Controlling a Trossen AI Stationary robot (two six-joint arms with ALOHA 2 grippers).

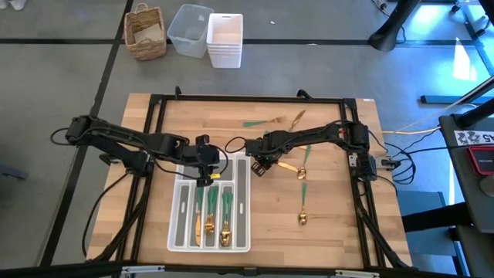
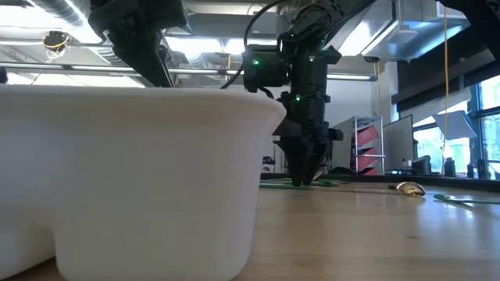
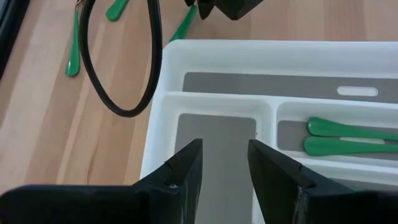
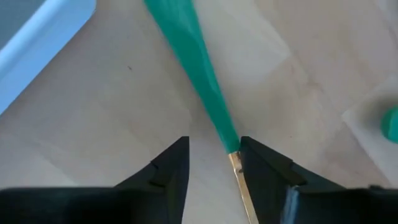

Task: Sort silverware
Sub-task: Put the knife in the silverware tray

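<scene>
My right gripper point(image 4: 214, 155) points down at the table just right of the white organizer tray point(image 1: 179, 232), fingers open. Between them lies one piece of silverware point(image 4: 199, 81), a green handle that narrows into a gold neck, flat on the wood. My left gripper point(image 3: 224, 168) hangs open over the tray's far end, above a bare grey compartment, with nothing between its fingers. Several green-handled pieces point(image 1: 210, 220) lie in the tray's long compartments. More silverware lies loose on the table to the right point(image 1: 302, 176) point(image 1: 303, 210) and toward the far edge point(image 1: 262, 121). My right gripper comes from above, one finger on each side of the piece where the green handle meets the gold neck point(image 4: 231, 149). The gold neck runs close along the inner edge of one finger point(image 4: 261, 168). I cannot tell whether that finger touches it. The piece lies flat on the table.
A black frame point(image 1: 255, 99) borders the wooden table. Beyond the far edge stand a wicker basket point(image 1: 147, 32), a clear bin point(image 1: 189, 29) and stacked white bins point(image 1: 225, 40). A black cable point(image 3: 118, 74) loops beside the tray. Bare wood shows at the near right.
</scene>
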